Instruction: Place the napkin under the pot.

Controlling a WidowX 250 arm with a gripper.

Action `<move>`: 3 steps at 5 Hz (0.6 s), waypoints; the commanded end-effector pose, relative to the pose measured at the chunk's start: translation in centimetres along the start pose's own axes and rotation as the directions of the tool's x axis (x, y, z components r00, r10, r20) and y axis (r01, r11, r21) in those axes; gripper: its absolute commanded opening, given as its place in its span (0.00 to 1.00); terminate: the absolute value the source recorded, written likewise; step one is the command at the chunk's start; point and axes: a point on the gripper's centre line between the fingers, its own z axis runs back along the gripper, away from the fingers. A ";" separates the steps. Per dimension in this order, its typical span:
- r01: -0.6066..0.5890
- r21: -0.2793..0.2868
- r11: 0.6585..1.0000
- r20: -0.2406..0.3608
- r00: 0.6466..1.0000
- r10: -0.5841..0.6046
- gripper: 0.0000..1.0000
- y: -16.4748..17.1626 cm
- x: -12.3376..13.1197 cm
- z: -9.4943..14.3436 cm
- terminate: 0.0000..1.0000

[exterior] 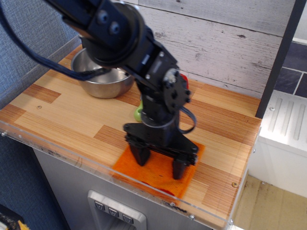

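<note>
Black gripper (pixel 159 162): seen in the lower centre of the frame, pointed straight down, with its two fingers spread apart and their tips pressed onto the napkin (pixel 153 168). Nothing is clamped between the fingers.

Napkin: a square orange cloth of ribbed weave, laid flat on the wooden counter (pixel 62 115) near its front edge, behind the clear acrylic lip (pixel 72 155). Its image is slightly blurred; the corners are turned a little relative to the counter edge, and a darker red patch is seen at its front edge.

Pot (pixel 102 79): a round, shiny stainless-steel bowl with a rolled rim, stood upright in the upper left of the frame, well apart from the napkin and partly hidden by the arm.

Green spatula handle (pixel 138 114): only a small part is shown, between pot and napkin, just left of the arm.

Red object (pixel 183 79): glimpsed behind the arm; its kind cannot be told.
</note>
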 end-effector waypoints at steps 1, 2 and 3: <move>-0.097 0.030 0.995 0.009 0.995 0.097 1.00 4.7 0.3 0.6 0.00; -0.134 0.032 0.990 0.008 0.991 0.134 1.00 6.9 0.7 0.7 0.00; -0.176 0.039 0.984 0.001 0.984 0.176 1.00 9.4 1.0 0.4 0.00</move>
